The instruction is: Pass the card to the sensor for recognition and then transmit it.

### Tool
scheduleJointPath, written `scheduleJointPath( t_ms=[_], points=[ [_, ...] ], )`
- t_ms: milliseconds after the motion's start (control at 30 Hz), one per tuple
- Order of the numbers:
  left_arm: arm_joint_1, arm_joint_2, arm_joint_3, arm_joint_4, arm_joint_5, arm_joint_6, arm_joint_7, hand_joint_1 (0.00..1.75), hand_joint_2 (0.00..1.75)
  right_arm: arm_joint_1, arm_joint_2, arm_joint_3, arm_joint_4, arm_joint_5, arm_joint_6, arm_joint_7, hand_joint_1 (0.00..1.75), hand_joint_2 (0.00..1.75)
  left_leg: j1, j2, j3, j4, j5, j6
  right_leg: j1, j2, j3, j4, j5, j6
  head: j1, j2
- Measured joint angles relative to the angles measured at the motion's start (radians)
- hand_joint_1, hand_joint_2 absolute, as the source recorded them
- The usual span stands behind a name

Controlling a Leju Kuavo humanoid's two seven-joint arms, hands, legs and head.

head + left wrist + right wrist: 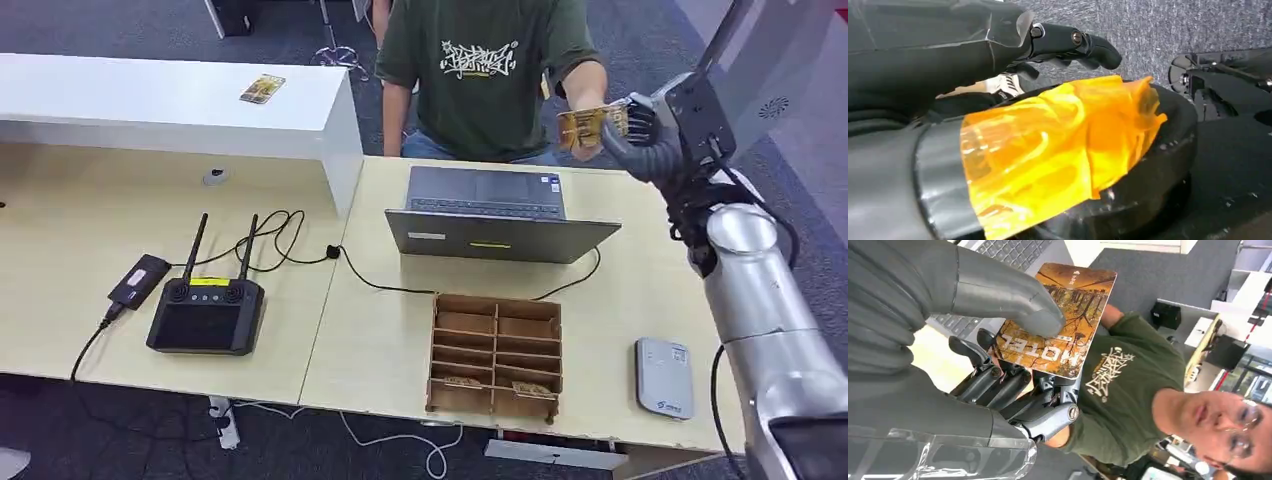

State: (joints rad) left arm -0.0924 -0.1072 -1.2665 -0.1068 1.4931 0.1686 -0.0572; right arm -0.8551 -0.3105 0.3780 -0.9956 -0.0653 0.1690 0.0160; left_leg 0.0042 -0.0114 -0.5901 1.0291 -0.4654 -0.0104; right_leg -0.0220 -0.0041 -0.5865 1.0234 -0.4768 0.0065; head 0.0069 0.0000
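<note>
My right hand (640, 125) is raised over the table's far right edge and pinches an orange-brown "HOTEL" card (580, 128) between thumb and fingers. The right wrist view shows the thumb (1013, 300) pressed on the card (1068, 325) face, with the dark fingers under it. A person in a green T-shirt (480, 70) stands behind the table with a hand (572, 112) reaching to the card; I cannot tell whether it touches. The white sensor (663, 378) lies at the table's near right. My left hand (1068, 42) hangs down and holds nothing.
An open laptop (490, 215) sits mid-table, below the raised card. In front of it is a wooden slotted rack (495, 355). A black controller with two antennas (205, 312) and cables lie to the left. Another card (262, 88) rests on the white counter (150, 110).
</note>
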Motion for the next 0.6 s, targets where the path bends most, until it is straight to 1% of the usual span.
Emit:
scheduleJointPath(
  t_ms=[267,600],
  points=[
    [0.004,0.001,0.015,0.000,0.000,0.000,-0.006,0.00,0.00,0.002,-0.058,0.000,0.026,-0.059,-0.006,-0.002,1.75,1.75,0.000,0.000,0.000,0.000,0.000,0.000,0.000,0.000,0.000,0.000,0.000,0.000,0.000,0.000],
    [0.004,0.001,0.020,0.000,0.000,0.000,-0.009,0.00,0.00,0.010,-0.097,0.000,0.037,-0.086,-0.008,0.002,1.75,1.75,0.000,0.000,0.000,0.000,0.000,0.000,0.000,0.000,0.000,0.000,0.000,0.000,0.000,0.000]
  ],
)
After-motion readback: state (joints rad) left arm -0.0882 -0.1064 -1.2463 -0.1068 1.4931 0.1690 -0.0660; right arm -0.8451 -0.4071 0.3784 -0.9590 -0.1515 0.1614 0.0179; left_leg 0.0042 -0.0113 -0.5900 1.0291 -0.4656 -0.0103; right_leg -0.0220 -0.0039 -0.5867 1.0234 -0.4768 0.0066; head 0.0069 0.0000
